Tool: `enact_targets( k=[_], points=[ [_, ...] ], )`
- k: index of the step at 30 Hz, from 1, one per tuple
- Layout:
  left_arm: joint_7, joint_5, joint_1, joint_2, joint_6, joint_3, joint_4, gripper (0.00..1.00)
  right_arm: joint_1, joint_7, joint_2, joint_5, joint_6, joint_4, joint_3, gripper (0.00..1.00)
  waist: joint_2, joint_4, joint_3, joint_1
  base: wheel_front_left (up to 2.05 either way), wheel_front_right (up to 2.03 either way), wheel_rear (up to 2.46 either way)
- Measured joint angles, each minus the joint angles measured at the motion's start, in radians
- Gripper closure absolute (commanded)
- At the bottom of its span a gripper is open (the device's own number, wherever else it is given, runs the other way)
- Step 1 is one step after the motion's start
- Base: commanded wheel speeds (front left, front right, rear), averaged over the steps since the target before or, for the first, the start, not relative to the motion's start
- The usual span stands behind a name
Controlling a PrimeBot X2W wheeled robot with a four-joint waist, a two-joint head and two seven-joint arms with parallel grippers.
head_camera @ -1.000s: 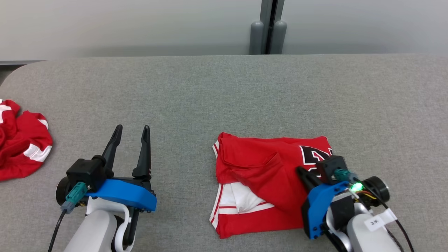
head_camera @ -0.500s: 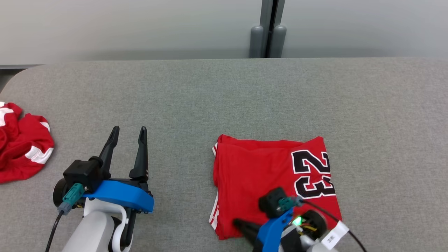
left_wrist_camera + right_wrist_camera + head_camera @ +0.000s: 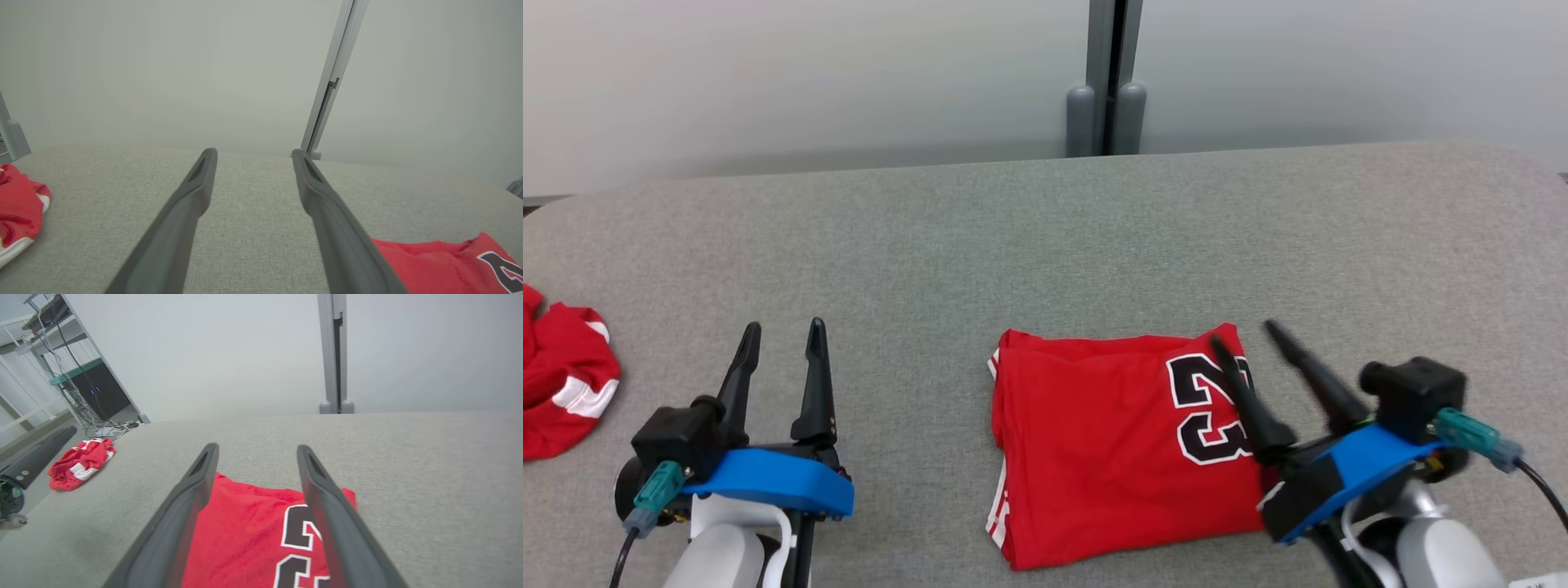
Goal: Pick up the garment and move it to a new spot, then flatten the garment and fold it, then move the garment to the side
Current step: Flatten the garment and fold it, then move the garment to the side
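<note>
The grey cloth-covered table (image 3: 1045, 229) carries everything we work with. On it the garment (image 3: 1094, 457), a red jersey with a black number (image 3: 1209, 408), lies as a tidy folded rectangle close to the table's near edge, a little right of its middle. We judge the flattening and folding done, so the step in hand is the last one: moving the garment to the side. That calls for a grip on the whole stack of layers at one edge, not just the top sheet, or the fold may fall open as we carry or slide it. A second red garment (image 3: 564, 384) sits crumpled at the table's left edge, well apart. Our right gripper (image 3: 1243, 332) hangs over the garment's right edge, beside the number, its two fingers spread a moderate way and holding nothing. They are clear of the cloth. Our left gripper (image 3: 783, 325) is over bare table near the near edge, between the two garments, fingers likewise parted and empty.
</note>
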Motion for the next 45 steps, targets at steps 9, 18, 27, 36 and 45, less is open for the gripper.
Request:
enact_targets(
  k=[9,18,27,36,45],
  points=[
    [-0.003,0.009,0.073,-0.002,0.014,0.031,-0.023,0.00,0.010,-0.102,0.002,-0.234,0.000,0.056,-0.242,0.00,0.0000,-0.037,-0.040,0.0000,0.00,0.00,0.00],
    [-0.003,0.019,0.139,-0.007,0.015,0.037,-0.025,0.00,0.009,-0.106,-0.008,-0.230,0.000,0.164,-0.242,0.00,0.0000,-0.049,-0.090,-0.0001,0.00,0.00,0.00],
    [-0.003,0.017,0.163,-0.007,0.024,0.035,-0.032,0.00,0.009,-0.106,-0.006,-0.225,0.000,0.175,-0.237,0.00,0.0000,-0.056,-0.102,-0.0001,0.00,0.00,0.00],
    [0.000,0.016,0.162,-0.007,0.032,0.029,-0.044,0.00,0.009,-0.077,-0.004,-0.223,0.000,0.170,-0.237,0.00,0.0000,-0.050,-0.087,-0.0001,0.00,0.00,0.00],
    [0.002,0.018,0.140,0.001,0.041,0.027,-0.069,0.00,-0.036,0.048,-0.001,-0.215,0.000,0.156,-0.162,0.00,0.0000,-0.040,-0.045,-0.0001,0.00,0.00,0.00]
  ],
)
